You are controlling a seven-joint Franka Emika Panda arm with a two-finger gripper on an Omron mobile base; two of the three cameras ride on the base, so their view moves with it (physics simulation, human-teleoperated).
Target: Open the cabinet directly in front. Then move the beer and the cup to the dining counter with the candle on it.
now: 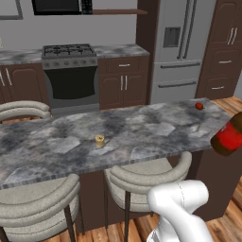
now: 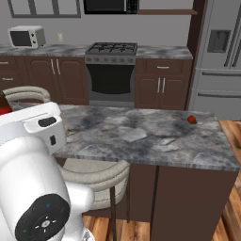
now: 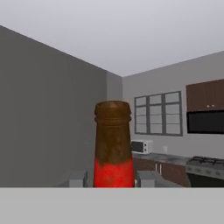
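Note:
The beer [image 3: 113, 144], a brown bottle with a red label, rises between my two fingertips in the hand view, and my gripper [image 3: 113, 179] is shut on it. The same beer [image 1: 229, 137] shows at the right edge of the left base view, tilted, beside the right end of the dining counter [image 1: 142, 127]. It also peeks in at the left edge of the right base view as the beer [image 2: 4, 106]. The pale yellow candle [image 1: 99, 141] stands on the counter around the middle of its depth, well left of the bottle. The cup and the cabinet are out of view.
A small red round thing [image 1: 199, 106] lies on the counter's far right end. Cream stools [image 1: 146, 182] are tucked under the near side. Behind the dining counter [image 2: 141, 136] stand a stove [image 1: 70, 71], a steel fridge [image 1: 182, 47] and a microwave [image 2: 27, 36].

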